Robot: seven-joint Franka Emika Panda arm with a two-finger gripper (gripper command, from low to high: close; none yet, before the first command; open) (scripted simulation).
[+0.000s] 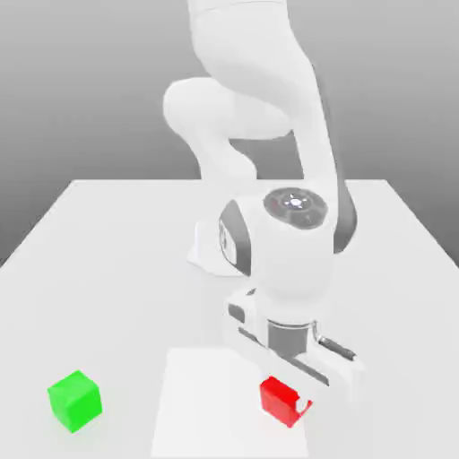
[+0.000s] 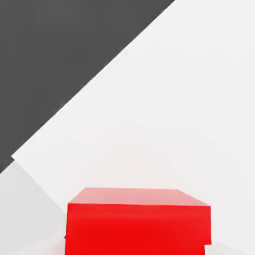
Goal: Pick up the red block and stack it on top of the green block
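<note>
The red block (image 1: 276, 394) rests on the table near the front, right of centre in the exterior view. My gripper (image 1: 289, 405) is lowered over it, with a white finger (image 1: 306, 408) pressed against the block's right side. The jaws are shut on the cube. In the hand view the red block (image 2: 137, 224) sits close under the camera, its top face and one side showing. The green block (image 1: 74, 400) stands alone on the table at the exterior view's left, well apart from the gripper and at about the same depth as the red one.
The white table (image 1: 108, 269) stretches wide around both cubes. A brighter rectangular patch (image 1: 202, 403) lies on it between the green block and the red one. My arm's base (image 1: 208, 251) stands behind the gripper near the table's middle.
</note>
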